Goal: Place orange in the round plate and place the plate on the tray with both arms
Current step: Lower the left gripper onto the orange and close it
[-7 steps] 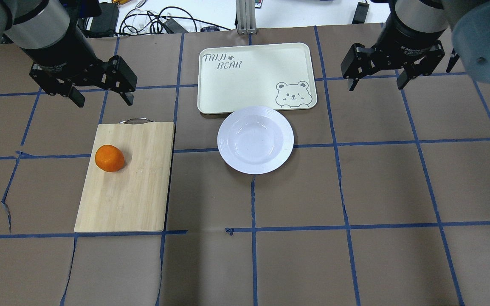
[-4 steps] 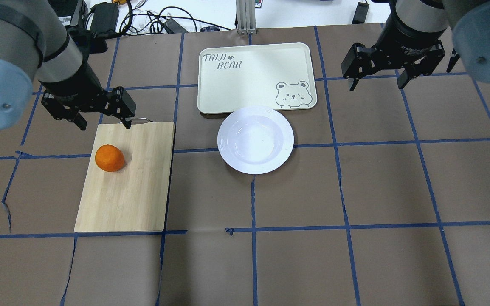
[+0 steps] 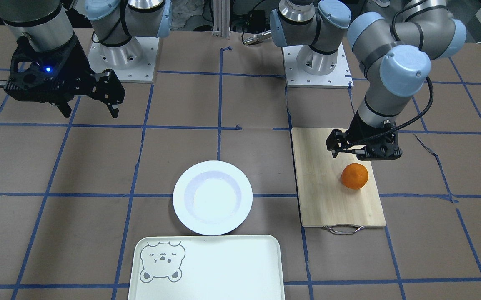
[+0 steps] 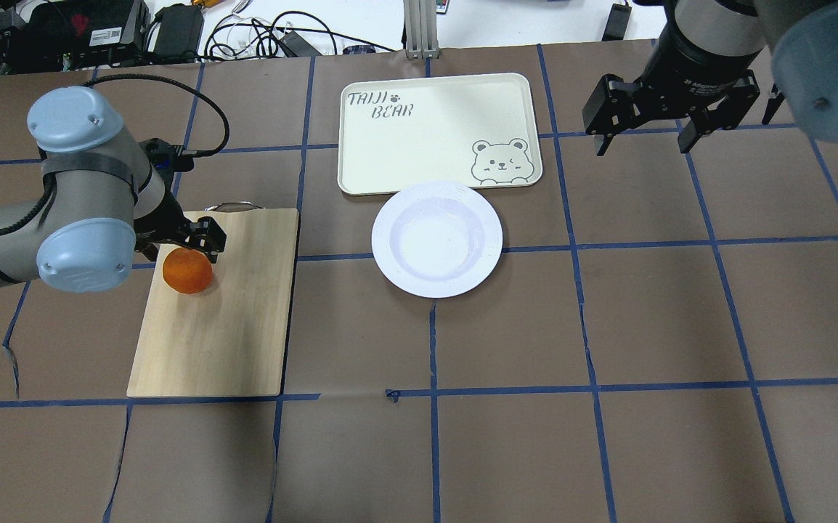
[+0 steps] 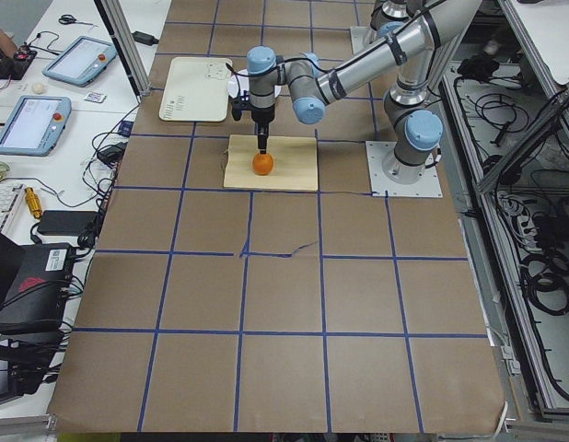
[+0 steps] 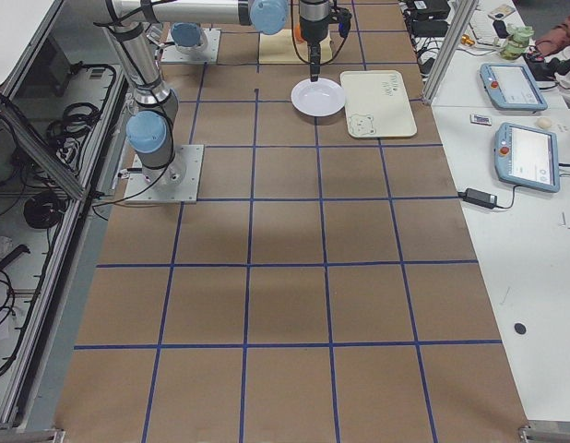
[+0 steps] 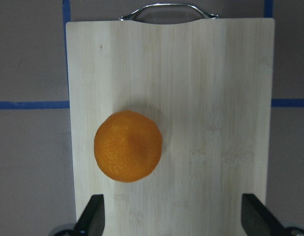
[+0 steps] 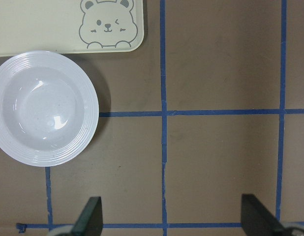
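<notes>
**The orange may roll away before the fingers close**

Your left gripper (image 7: pixel 174 220) hangs low over the cutting board (image 4: pixel 230 327), its fingers (image 7: pixel 92 216) spread wide and holding nothing. The orange (image 7: pixel 128 146) lies on the board, not centred between them: in the wrist view it sits nearer one finger. If you close from here, that finger will probably meet it first and push it, and round fruit rolls easily on smooth wood.

The right gripper (image 8: pixel 174 220) is also wide apart and empty, held up beside the tray (image 4: pixel 433 123). The empty round plate (image 4: pixel 490 243) lies at the tray's edge, touching or nearly so. Its rim may catch there when lifted.

The table (image 4: pixel 608 327) is papered brown and ruled in blue tape, torn in places. Cables (image 4: pixel 266 36) lie behind it.
</notes>
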`<action>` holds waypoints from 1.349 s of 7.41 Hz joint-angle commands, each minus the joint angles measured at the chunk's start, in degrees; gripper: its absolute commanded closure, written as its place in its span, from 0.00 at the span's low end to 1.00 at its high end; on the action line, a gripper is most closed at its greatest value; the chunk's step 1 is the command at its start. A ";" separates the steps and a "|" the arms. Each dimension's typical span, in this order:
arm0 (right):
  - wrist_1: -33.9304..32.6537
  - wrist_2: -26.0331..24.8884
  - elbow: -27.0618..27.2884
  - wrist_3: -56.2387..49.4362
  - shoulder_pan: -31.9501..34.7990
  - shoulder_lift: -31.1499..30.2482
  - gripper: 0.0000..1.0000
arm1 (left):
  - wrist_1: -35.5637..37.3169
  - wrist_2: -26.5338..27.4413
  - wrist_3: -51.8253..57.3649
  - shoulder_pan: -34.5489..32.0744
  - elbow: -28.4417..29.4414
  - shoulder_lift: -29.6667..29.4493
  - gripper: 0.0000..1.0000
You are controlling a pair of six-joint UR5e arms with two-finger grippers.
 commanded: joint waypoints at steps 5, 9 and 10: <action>0.08 0.01 0.00 -0.12 -0.12 0.00 0.00 | 2.76 1.00 5.85 0.81 1.29 -4.87 0.84; 0.17 0.01 0.00 -0.12 -0.03 0.00 0.00 | 1.89 -2.77 -12.54 -9.18 8.06 -5.39 0.95; 0.17 0.01 0.09 -0.21 -0.03 0.00 0.00 | 1.89 -3.04 -19.83 -12.96 8.77 -5.75 0.95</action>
